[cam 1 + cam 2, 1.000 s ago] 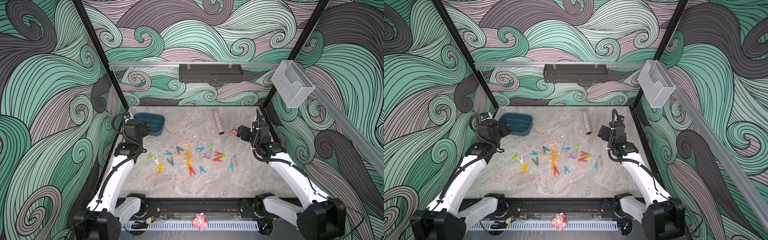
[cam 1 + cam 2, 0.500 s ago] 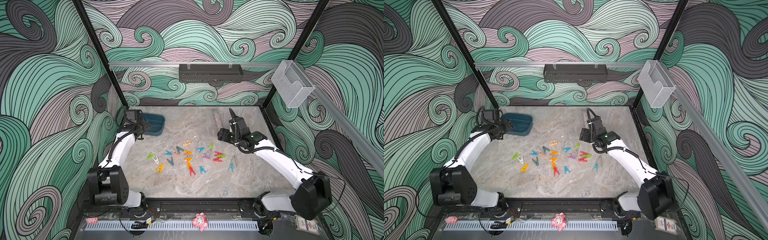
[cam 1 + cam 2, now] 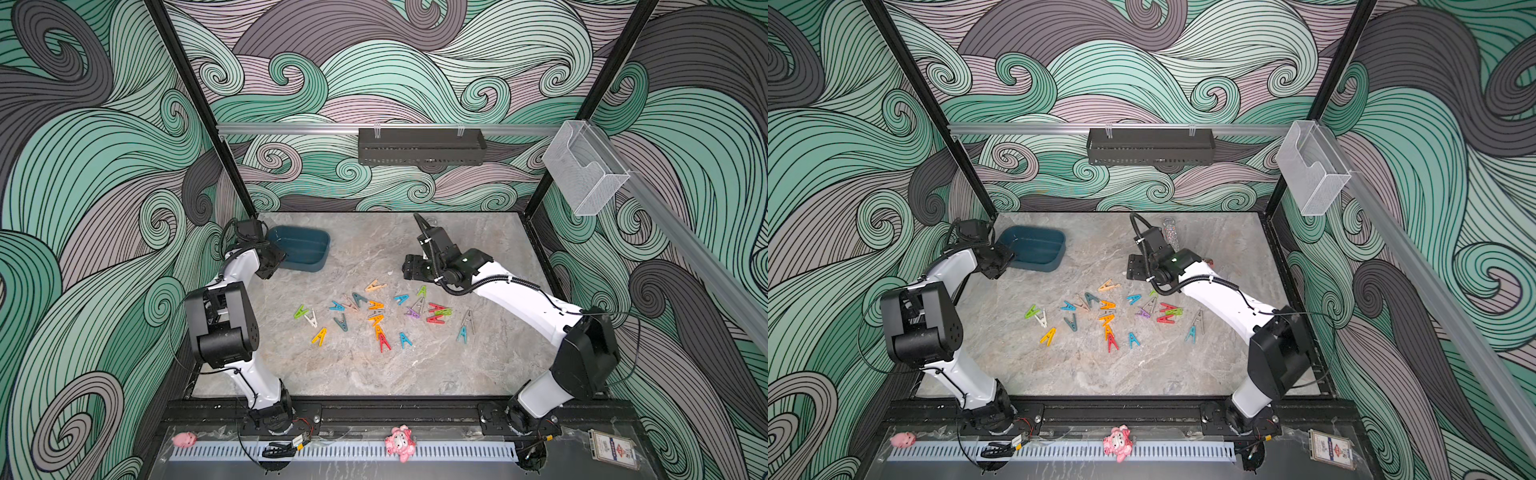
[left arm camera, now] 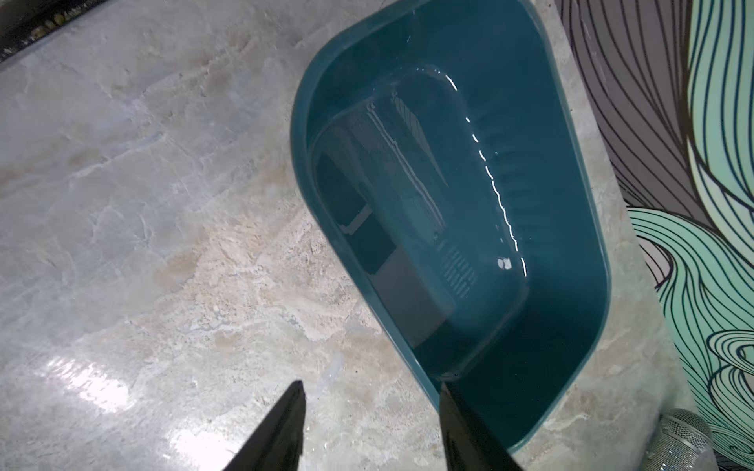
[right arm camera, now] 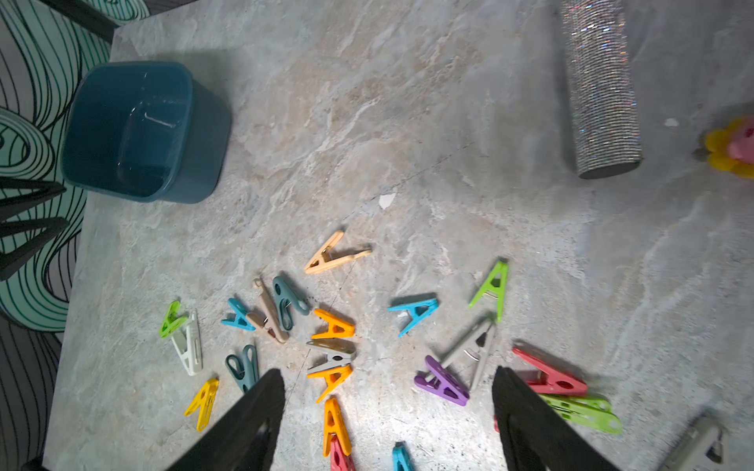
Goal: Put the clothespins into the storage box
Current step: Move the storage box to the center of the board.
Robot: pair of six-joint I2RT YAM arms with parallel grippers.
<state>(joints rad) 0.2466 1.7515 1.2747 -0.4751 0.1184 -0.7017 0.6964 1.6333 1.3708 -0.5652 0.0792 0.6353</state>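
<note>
The desk [image 3: 374,365] has the storage box [image 3: 301,249] parked at its far-left corner, empty (not one peg in yet). My left fingers [image 4: 285,420] are apart, one tip over the box's near corner and the other over bare desk, gripping nothing. My right fingers [image 5: 253,407] hang wide apart and empty above the clothespins [image 5: 332,326], which are scattered mid-desk, well apart from the box. I reckon this is the first pick. The next move calls for dropping onto one loose clothespin, clear of its neighbours.

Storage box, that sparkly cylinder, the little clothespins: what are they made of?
The storage box: likely glossy moulded plastic; its dark teal floor mirrors bright highlights and its corners are rounded. The sparkly cylinder: wrapped in glittery, rhinestone-like mesh, judging by rows of tiny glinting dots; core unclear. The clothespins: matte coloured plastic, it seems, some with a thin metal spring showing.
</note>
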